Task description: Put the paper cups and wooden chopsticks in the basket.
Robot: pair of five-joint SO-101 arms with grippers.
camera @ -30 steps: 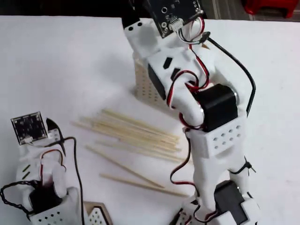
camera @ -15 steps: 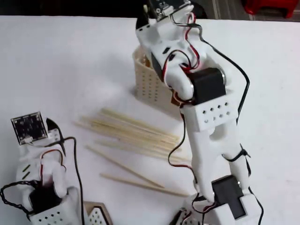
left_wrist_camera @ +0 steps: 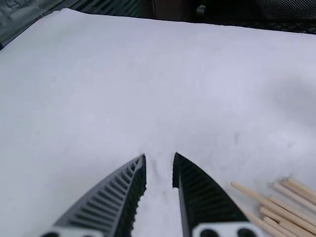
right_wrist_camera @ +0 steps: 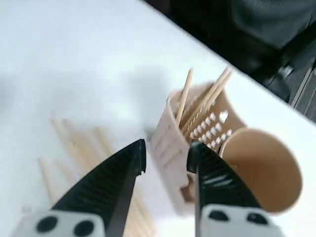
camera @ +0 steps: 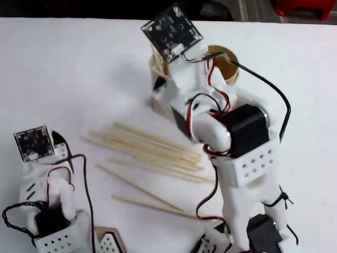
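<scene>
A cream perforated basket point(camera: 157, 78) stands at the table's far middle. It holds a brown paper cup point(camera: 224, 59) and a few wooden chopsticks point(right_wrist_camera: 201, 107). Several more chopsticks point(camera: 152, 153) lie loose on the white table in front of it. My right gripper point(right_wrist_camera: 167, 154) hangs open and empty just above the basket's point(right_wrist_camera: 167, 140) near wall, with the cup point(right_wrist_camera: 261, 168) beyond it. My left gripper point(left_wrist_camera: 159, 170) sits low over bare table at the near left. Its jaws are slightly apart with nothing between them, and chopstick ends point(left_wrist_camera: 276, 205) lie beside it.
The right arm's body point(camera: 242, 147) rises over the table's right half, with a black cable arching beside the cup. A small perforated block point(camera: 108, 241) sits at the front edge. Bare white table point(camera: 68, 68) stretches to the far left.
The right arm has drawn back from over the basket, its wrist swinging toward the front left, so the paper cup inside now shows. The left arm has stayed put.
</scene>
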